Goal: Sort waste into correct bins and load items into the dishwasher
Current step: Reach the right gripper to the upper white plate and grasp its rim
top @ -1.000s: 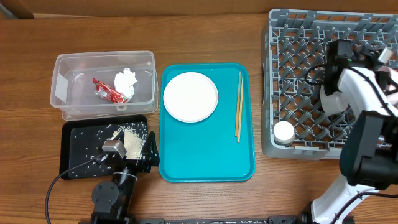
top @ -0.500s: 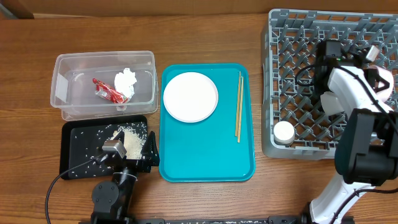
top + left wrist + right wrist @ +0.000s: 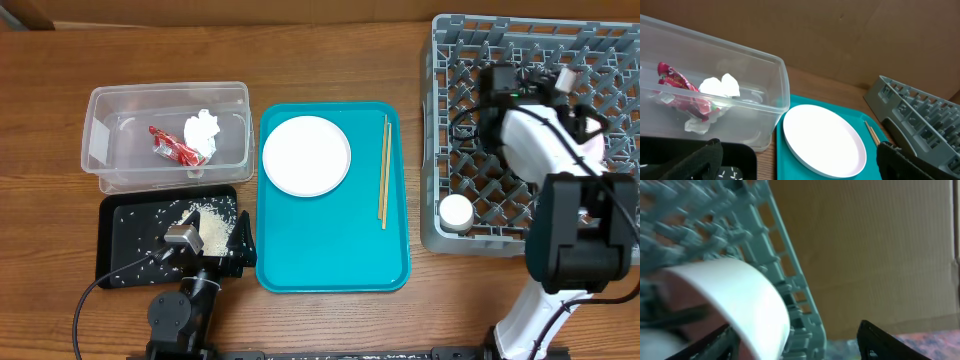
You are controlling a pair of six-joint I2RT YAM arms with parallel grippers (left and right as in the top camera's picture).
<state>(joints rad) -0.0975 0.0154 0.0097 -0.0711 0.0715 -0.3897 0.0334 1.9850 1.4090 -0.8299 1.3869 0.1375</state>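
Grey dish rack [image 3: 455,100] on wooden table [image 3: 330,50], teal tray [image 3: 320,240] alongside, cardboard backdrop [image 3: 840,35]

- From overhead, my right arm [image 3: 540,150] covers the middle of the dish rack [image 3: 460,60].
- At the right wrist the rack is blurred. A white curved piece [image 3: 740,295] runs off the bottom edge. I cannot tell if it is a plate or a bowl, but the right gripper [image 3: 795,335] is not gripping it.
- The left wrist view cuts off the clear tub [image 3: 740,60] at its left edge.
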